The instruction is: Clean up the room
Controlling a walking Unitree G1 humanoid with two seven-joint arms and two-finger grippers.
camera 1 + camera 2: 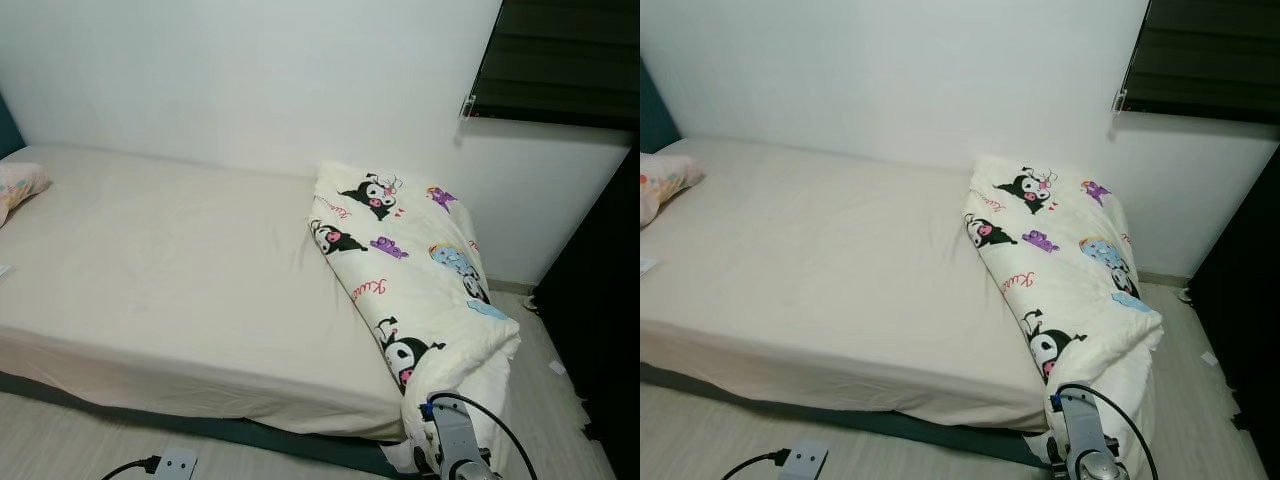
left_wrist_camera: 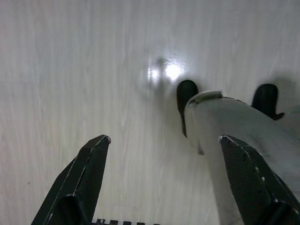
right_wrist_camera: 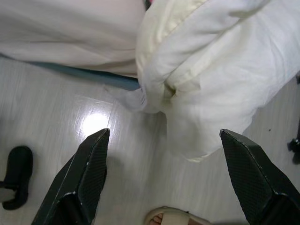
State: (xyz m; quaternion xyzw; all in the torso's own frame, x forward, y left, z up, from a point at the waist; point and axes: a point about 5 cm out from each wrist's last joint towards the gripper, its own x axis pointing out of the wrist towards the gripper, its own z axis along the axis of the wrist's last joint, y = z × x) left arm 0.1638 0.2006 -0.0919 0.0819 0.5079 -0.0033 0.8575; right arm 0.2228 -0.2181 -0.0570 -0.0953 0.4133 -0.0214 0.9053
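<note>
The bed (image 1: 170,290) takes up most of the room, its cream sheet bare and fairly smooth. The duvet (image 1: 420,270) is the thing to deal with: it lies bunched in a long roll at the foot of the bed, at about three o'clock from the middle of the mattress, with one end slumping over the corner towards the floor (image 3: 61,117).

The right gripper (image 3: 164,178) hangs just above that drooping end, fingers spread wide and holding nothing. I'd judge the step to be taking hold of the duvet to spread it. Doing it well means closing on a firm fold near the hem rather than the loose bulge, then drawing it towards nine o'clock along the mattress without dragging it on the floor.

The left gripper (image 2: 164,183) is idle over pale floorboards, also released and empty.

A pillow (image 1: 18,188) sits at the head, at nine o'clock. A dark blind (image 1: 560,60) hangs at one o'clock on the white wall. Part of my left arm shows at seven o'clock. A sandalled foot (image 3: 171,216) stands just beside the duvet's hanging end.
</note>
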